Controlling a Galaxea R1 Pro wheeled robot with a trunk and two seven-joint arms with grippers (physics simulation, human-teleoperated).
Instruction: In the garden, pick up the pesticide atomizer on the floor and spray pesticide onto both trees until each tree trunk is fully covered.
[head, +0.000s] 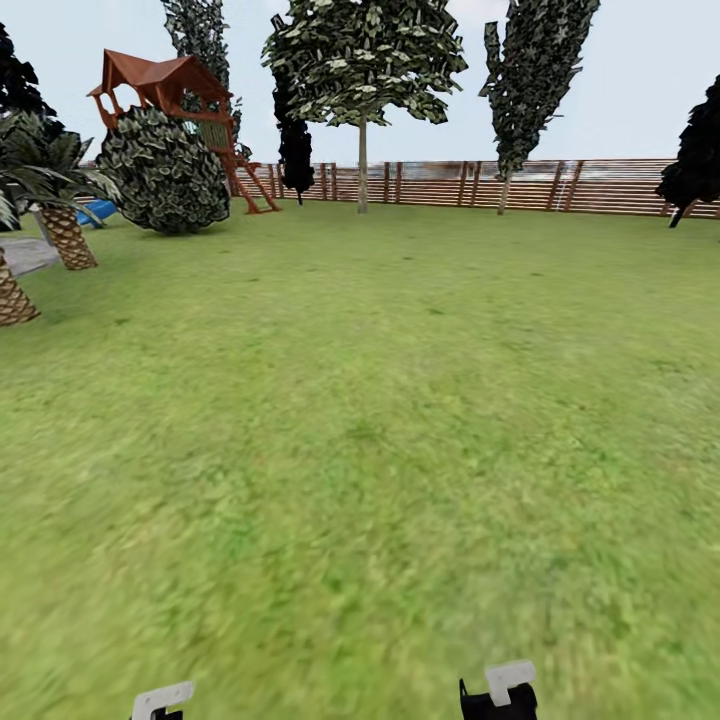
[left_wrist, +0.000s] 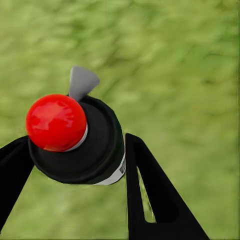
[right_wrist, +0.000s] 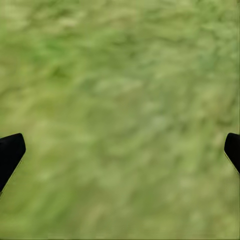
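The left claw is clenched around the pesticide atomizer, a black bottle with a red cap and a grey trigger, gripped between both black fingers above the grass floor. The right claw hangs released, fingers spread wide over bare grass. Ahead, the lawn runs to a slatted wooden fence, with a leafy bush and a red playhouse towards the far left corner.
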